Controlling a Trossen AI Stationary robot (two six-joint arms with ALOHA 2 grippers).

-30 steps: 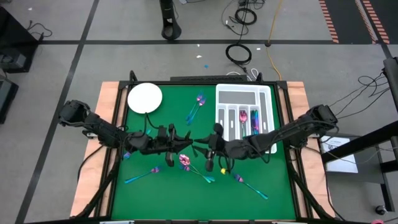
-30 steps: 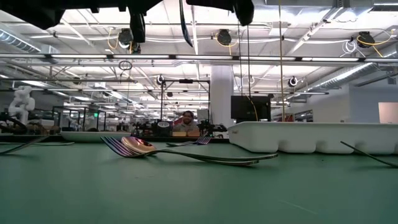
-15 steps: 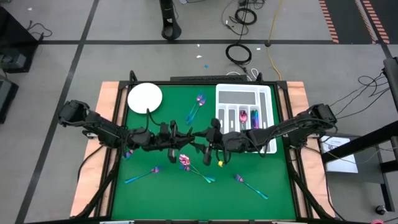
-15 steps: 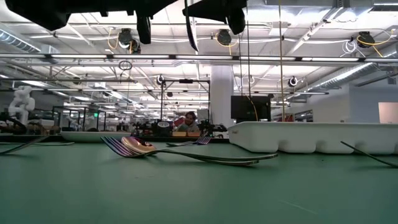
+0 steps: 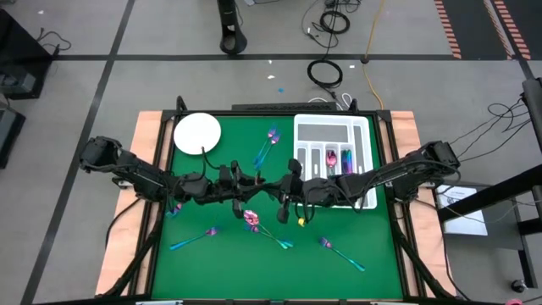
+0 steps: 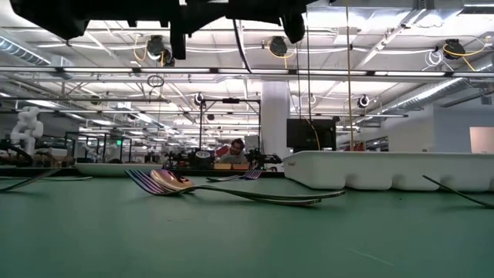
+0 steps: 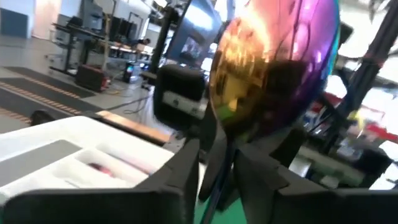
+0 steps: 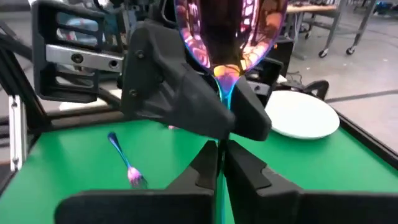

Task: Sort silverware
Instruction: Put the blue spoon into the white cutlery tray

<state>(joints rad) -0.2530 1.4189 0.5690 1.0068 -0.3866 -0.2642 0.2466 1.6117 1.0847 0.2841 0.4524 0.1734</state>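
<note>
A: Both grippers have closed toward mid-table; left gripper point(image 5: 251, 188) and right gripper point(image 5: 277, 190) nearly meet.

B: Only the right one pinches the spoon point(image 8: 230, 37) between them, bowl upright; tray point(image 5: 332, 127) lies nearer the right arm.

Left claw point(image 5: 251, 184) and right claw point(image 5: 275, 188) drew together mid-table, the right gripping one spoon point(image 8: 229, 34) as the left opens.

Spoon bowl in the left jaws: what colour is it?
Iridescent gold shading to pink and purple, on the spoon; clearest in the left wrist view.
</note>
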